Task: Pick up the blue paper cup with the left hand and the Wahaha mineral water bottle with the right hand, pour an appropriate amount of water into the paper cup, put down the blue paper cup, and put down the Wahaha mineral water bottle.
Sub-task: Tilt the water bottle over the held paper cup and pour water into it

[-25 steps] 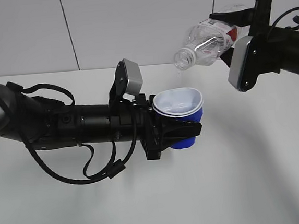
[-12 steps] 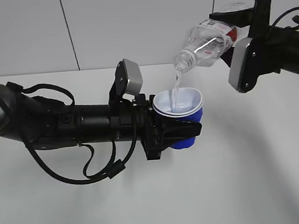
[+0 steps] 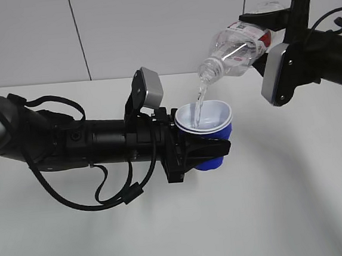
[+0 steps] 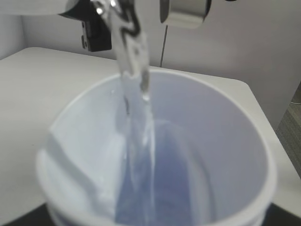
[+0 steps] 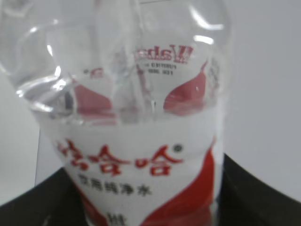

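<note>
Nearest, the left hand point(image 3: 206, 152) reaches in from the left above the white table point(image 3: 286, 214), its fingers clamped on the blue paper cup point(image 3: 210, 133). The cup is held upright off the surface; its middle is partly hidden behind the black fingers. In the left wrist view only the white interior and rim show point(image 4: 225, 155), and the cup's base is cut off.

A thin stream of water point(image 3: 199, 104) falls into the cup, blurred where it lands.

Farther right and higher, the Wahaha mineral water bottle point(image 3: 236, 47) tilts neck-down toward the cup. The right hand point(image 3: 273, 26) grips its body; the bottle's base is hidden behind the gripper, and the fingertips cannot be made out clearly.
</note>
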